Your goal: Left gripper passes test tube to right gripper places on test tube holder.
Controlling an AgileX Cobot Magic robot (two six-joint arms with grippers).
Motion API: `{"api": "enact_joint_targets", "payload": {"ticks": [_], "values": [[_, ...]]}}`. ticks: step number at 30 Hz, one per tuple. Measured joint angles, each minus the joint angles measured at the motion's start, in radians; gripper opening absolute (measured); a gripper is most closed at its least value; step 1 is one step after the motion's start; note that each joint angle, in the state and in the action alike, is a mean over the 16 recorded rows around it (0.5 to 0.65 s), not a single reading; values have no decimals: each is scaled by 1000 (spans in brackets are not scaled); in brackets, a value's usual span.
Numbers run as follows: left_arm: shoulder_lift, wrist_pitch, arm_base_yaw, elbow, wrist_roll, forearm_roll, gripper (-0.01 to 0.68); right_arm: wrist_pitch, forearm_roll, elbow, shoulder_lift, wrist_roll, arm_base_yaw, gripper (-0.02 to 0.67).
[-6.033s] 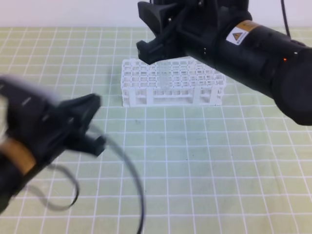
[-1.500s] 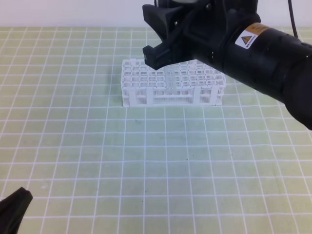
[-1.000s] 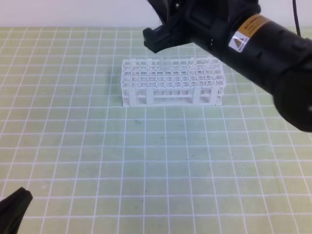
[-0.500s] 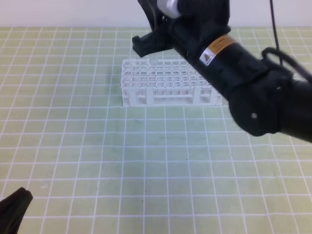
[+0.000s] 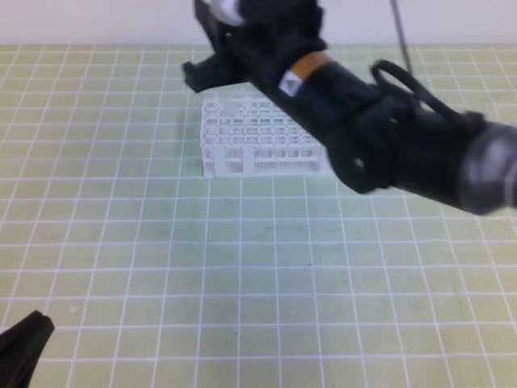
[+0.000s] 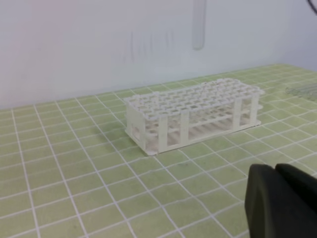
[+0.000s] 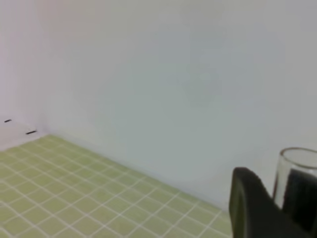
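Observation:
The white test tube holder (image 5: 246, 139) stands on the green grid mat, its right end hidden under my right arm. My right gripper (image 5: 196, 71) is held above the rack's far left corner. In the right wrist view the right gripper (image 7: 278, 198) is shut on the clear test tube (image 7: 295, 167), whose open rim shows between the black fingers. In the left wrist view the test tube (image 6: 198, 25) hangs upright, rounded end down, above the test tube holder (image 6: 193, 113). My left gripper (image 5: 24, 349) rests at the mat's near left corner; its fingers (image 6: 265, 198) are shut and hold nothing.
A bunch of clear tubes (image 6: 303, 89) lies on the mat to the right of the rack. A white wall (image 6: 99, 44) closes the far side behind the rack. My right arm (image 5: 380, 133) stretches in from the right above the mat.
My right arm has swung left and turned, carrying its gripper from above the rack's middle to above its far left corner. The left gripper has not moved.

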Motion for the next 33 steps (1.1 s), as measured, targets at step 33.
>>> {"api": "enact_joint_targets", "payload": {"ticks": [33], "values": [[-3,6,0,0,0,0,0,39,3,-225,274,54,4,91]]}}
